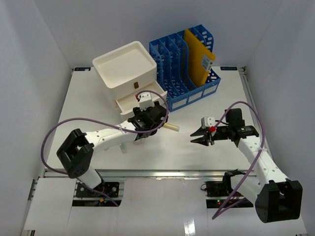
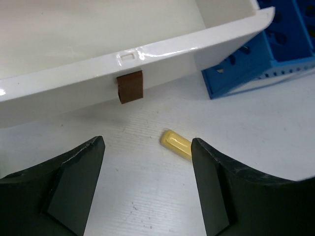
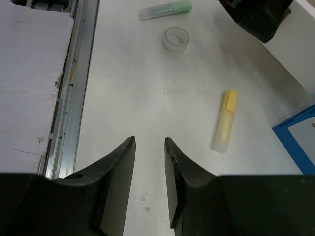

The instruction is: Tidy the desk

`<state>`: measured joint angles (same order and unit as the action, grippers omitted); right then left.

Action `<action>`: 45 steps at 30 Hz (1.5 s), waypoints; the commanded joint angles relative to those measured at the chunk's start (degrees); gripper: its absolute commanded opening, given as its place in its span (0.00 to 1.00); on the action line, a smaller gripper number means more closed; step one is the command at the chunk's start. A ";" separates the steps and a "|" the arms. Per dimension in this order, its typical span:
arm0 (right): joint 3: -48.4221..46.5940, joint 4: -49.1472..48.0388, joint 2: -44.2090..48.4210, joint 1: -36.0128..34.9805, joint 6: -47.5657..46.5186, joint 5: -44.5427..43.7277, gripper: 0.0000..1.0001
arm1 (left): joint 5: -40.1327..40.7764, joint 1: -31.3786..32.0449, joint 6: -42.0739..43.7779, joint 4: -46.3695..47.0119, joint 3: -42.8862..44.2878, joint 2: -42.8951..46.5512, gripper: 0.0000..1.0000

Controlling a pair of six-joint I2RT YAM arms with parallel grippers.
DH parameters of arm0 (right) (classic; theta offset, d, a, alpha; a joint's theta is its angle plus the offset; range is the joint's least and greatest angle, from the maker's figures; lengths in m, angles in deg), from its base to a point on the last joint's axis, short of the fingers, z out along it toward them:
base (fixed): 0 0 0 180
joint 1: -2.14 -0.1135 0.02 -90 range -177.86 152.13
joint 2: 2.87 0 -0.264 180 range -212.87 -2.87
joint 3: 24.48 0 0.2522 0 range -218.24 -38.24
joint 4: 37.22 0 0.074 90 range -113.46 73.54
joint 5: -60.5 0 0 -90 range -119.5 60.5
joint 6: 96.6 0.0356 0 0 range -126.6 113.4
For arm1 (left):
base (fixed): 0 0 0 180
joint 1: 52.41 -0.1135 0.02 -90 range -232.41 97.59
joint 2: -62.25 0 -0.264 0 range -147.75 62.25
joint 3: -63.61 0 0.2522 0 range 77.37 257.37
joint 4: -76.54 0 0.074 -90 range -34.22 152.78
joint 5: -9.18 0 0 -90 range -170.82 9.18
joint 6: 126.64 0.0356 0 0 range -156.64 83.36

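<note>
The white desk (image 1: 93, 110) carries a yellow highlighter (image 1: 171, 127) lying at its middle. My left gripper (image 1: 153, 117) hovers open and empty just in front of the white drawer box's (image 1: 125, 64) pulled-out drawer (image 1: 142, 98). The left wrist view shows its jaws (image 2: 147, 142) wide apart over bare desk, with the drawer front (image 2: 74, 73), its brown pull tab (image 2: 130, 87) and the highlighter's end (image 2: 176, 143) by the right finger. My right gripper (image 1: 197, 136) is slightly open and empty (image 3: 149, 142), to the right of the highlighter (image 3: 224, 122).
A blue file rack (image 1: 189, 64) holding a yellow folder (image 1: 199, 56) stands at the back right, and shows in the left wrist view (image 2: 256, 64). A clear tape roll (image 3: 176, 39) and a green highlighter (image 3: 166, 10) lie at the front left. The metal rail (image 3: 74, 73) runs along the front edge.
</note>
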<state>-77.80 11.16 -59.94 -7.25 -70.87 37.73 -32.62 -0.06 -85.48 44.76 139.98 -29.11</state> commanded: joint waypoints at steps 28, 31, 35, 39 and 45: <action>-16.06 -26.90 -28.45 -32.45 32.98 -52.91 0.70 | -33.37 0.12 1.54 -21.24 -27.55 66.65 0.98; -16.47 -27.76 -31.66 -32.45 33.15 -54.78 0.70 | -32.56 0.06 4.76 -25.07 -23.37 65.21 0.98; -16.27 -28.54 -34.03 -32.53 32.31 -55.69 0.71 | -31.39 0.11 5.61 -25.95 -22.76 67.03 0.98; -17.56 -29.06 -37.81 -32.45 30.63 -57.90 0.72 | -31.08 0.11 6.74 -25.49 -23.50 72.18 0.98; -19.54 -29.88 -42.75 -32.43 30.17 -59.33 0.72 | -30.78 0.12 6.03 -25.50 -24.14 78.48 0.98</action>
<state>-94.21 -15.82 -100.68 -39.73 -40.21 -19.75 -64.34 -0.05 -79.75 20.17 115.67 46.45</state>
